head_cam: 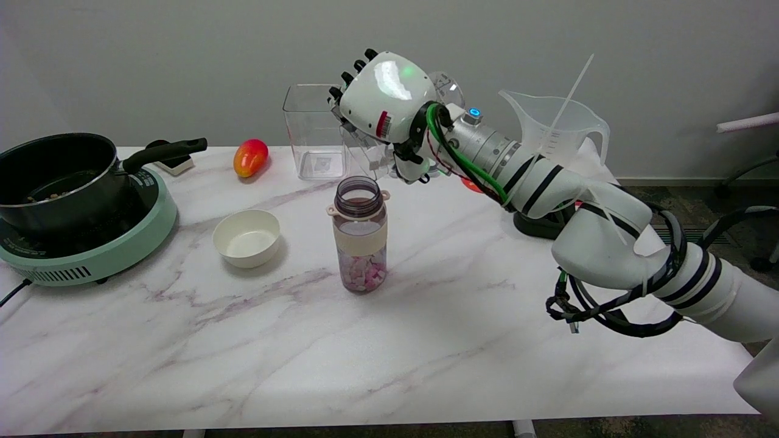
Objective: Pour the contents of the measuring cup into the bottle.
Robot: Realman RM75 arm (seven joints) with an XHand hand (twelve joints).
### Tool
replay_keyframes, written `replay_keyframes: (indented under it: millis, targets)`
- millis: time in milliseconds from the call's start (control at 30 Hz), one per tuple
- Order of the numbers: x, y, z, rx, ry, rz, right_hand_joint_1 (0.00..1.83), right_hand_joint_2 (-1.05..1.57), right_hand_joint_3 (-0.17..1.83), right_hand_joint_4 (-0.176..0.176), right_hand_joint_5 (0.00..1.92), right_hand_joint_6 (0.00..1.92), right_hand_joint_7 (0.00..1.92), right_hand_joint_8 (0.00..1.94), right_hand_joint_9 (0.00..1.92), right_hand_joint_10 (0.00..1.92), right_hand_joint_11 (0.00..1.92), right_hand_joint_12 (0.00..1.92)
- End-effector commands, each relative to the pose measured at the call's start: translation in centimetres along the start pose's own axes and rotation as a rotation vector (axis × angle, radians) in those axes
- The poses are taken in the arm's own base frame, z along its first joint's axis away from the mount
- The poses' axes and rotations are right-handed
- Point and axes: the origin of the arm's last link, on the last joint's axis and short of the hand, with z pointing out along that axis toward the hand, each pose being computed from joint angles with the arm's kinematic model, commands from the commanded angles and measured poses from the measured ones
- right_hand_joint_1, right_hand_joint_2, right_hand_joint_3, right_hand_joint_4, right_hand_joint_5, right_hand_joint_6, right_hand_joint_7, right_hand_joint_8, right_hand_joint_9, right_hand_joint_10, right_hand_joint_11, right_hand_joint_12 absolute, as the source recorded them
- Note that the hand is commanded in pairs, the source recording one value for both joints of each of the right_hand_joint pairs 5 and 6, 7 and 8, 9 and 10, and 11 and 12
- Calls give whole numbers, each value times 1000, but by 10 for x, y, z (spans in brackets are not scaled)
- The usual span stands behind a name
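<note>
The robot hand point(389, 109) grips the tipped measuring cup point(365, 155) just above the bottle point(360, 234), so its contents drop in.

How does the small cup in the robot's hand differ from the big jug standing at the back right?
The cup is small, held tipped over the bottle by the right hand; the jug is much larger, upright and untouched. The arm hides the jug's base. Both are clear plastic.

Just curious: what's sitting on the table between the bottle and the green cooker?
In the head view, a white bowl stands between the bottle and the green cooker, apart from both.
</note>
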Motion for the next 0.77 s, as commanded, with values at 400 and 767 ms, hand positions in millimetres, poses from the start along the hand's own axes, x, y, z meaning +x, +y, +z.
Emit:
replay_keyframes:
  millis: [400,767]
  targets:
    - [-2,-5,0,19,-4,-57,1514,772,871,0,1489,1489,1459,1459,1358,1358,1158,1158]
    - [2,18,-12,-71,61,32,1510,794,844,0,1497,1497,1462,1462,1358,1358,1161,1161]
